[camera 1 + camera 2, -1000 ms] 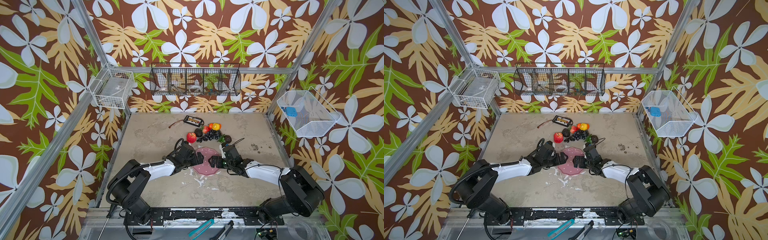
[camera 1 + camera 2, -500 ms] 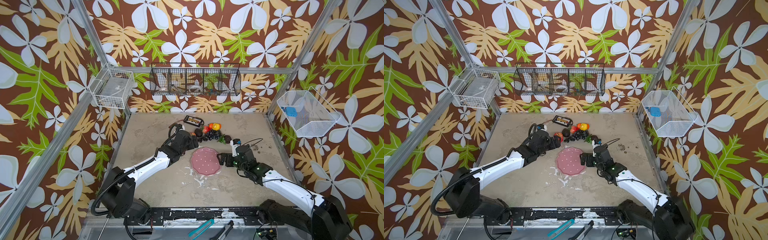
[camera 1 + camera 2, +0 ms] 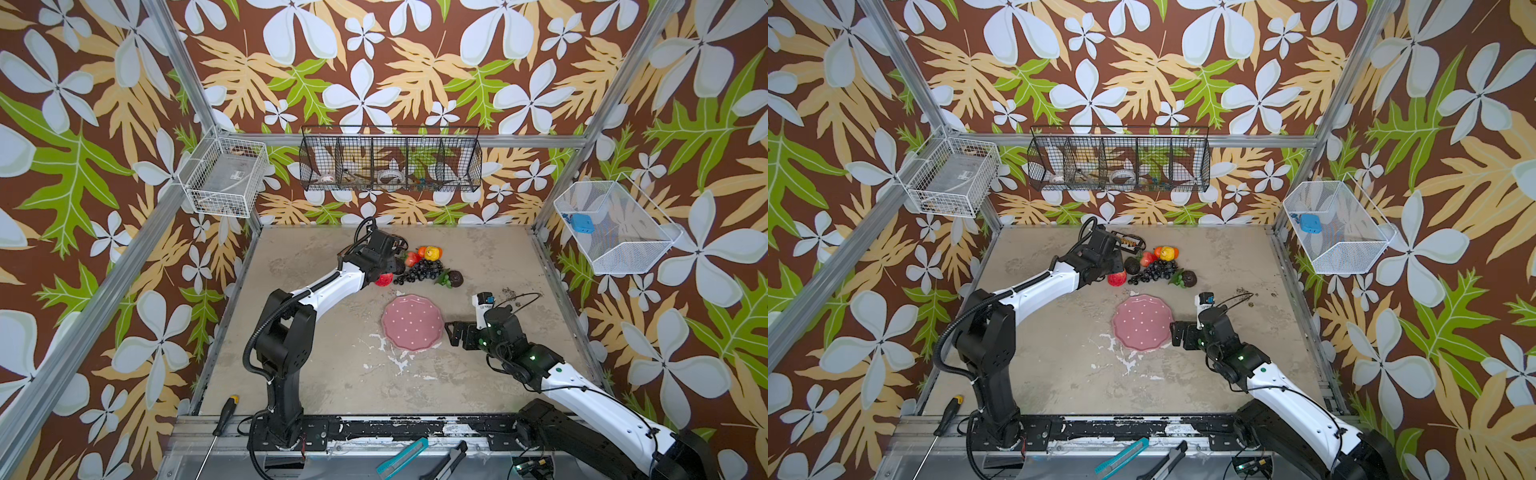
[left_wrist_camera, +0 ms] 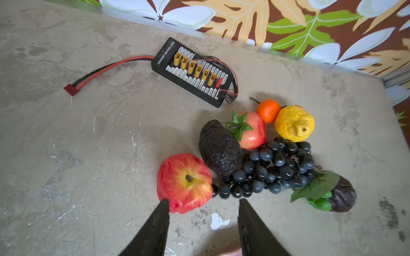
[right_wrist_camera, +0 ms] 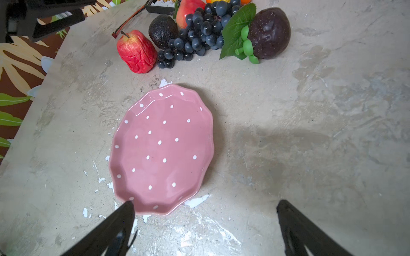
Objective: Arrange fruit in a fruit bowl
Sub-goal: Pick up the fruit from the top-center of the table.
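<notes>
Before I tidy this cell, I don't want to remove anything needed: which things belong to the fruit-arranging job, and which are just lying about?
Belongs to the job: pink dotted dish, red apple, avocado, grape bunch, lemon, orange, leafy red fruit, dark brown fruit.

Just lying about: black charging board with its cable, screwdriver, teal utility knife, black wire basket.

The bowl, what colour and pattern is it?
The bowl is pink with small white polka dots and a scalloped rim, clearest in the right wrist view.
</notes>
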Available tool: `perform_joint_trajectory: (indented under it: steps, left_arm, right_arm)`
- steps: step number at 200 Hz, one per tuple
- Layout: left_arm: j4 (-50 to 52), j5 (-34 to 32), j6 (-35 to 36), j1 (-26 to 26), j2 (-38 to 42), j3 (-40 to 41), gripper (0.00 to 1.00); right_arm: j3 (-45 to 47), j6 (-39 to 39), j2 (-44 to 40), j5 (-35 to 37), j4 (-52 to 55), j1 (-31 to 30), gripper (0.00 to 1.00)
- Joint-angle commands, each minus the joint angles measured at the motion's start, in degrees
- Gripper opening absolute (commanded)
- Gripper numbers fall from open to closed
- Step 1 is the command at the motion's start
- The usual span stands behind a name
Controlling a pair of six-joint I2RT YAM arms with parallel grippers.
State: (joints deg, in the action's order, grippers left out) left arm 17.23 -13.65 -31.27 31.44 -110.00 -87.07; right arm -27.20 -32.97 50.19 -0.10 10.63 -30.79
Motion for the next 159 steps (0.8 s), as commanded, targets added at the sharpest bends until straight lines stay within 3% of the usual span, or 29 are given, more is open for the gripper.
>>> perform_joint_trajectory:
  steps: [1, 42, 99, 159]
  left_arm:
    - [4.3, -1.1, 1.5, -0.3, -2.0, -3.0, 0.49]
    - [6.1, -0.9, 1.8, -0.7, -5.2, -6.4, 0.37]
    - [7.8, -0.1, 1.0, -1.6, -8.5, -8.4, 0.33]
    - [7.9, 0.9, 1.0, -1.8, -10.3, -9.9, 0.22]
  right_arm:
    - [0.4, 0.1, -0.9, 0.3, 1.2, -0.1, 1.00]
    - [0.4, 0.2, -0.6, 0.5, 1.1, -0.1, 0.99]
    - [0.3, -0.3, 0.0, 0.1, 0.6, -0.1, 1.00]
    - [0.9, -0.9, 0.7, -0.9, 0.2, -0.1, 1.00]
